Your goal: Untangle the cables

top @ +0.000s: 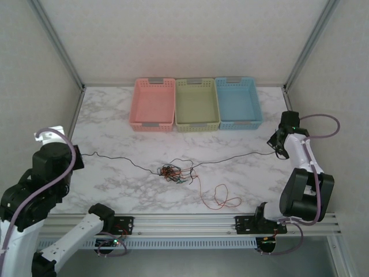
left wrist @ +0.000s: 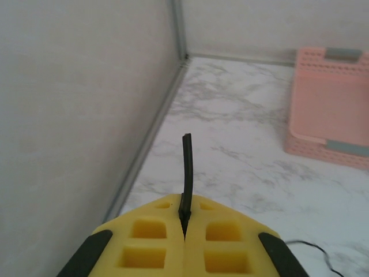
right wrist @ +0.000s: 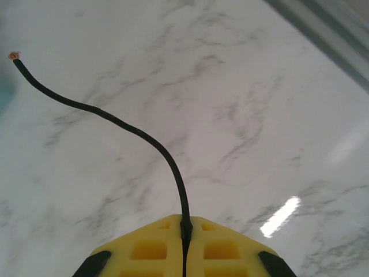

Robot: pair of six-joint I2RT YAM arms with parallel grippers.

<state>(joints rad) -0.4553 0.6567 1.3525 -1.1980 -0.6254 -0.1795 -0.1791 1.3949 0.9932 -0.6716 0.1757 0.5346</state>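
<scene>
Sitting in a row at the far edge of the white marble table [top: 115,124] are three plastic baskets, touching side to side: a pink basket [top: 138,107] on the left, a yellow-green basket [top: 197,124] in the middle and a blue basket [top: 256,104] on the right. Each one shows its bare floor.

The cables [top: 173,172] lie on the open table nearer the arms, well apart from the baskets. A small clump [top: 171,171] of orange-red, dark and brown strands sits around the middle of the table. An orange-red strand [top: 222,199] curls away from the clump in loose loops toward the near right. One long black wire [top: 121,159] runs out of the clump in both directions, almost across the table's width.

The left gripper [top: 78,157] is at the table's left edge, beside the wall. In its wrist view the yellow fingers of the left gripper [left wrist: 184,218] are pressed together, pinching the black wire [left wrist: 187,167], whose short end stands up above them. The pink basket [left wrist: 311,151] shows at that view's right.

The right gripper [top: 278,150] is at the right edge, just in front of the blue basket's corner. In its wrist view the right gripper [right wrist: 185,226] is likewise closed on the black wire [right wrist: 132,130], which arcs away to a bare copper tip [right wrist: 14,55].
</scene>
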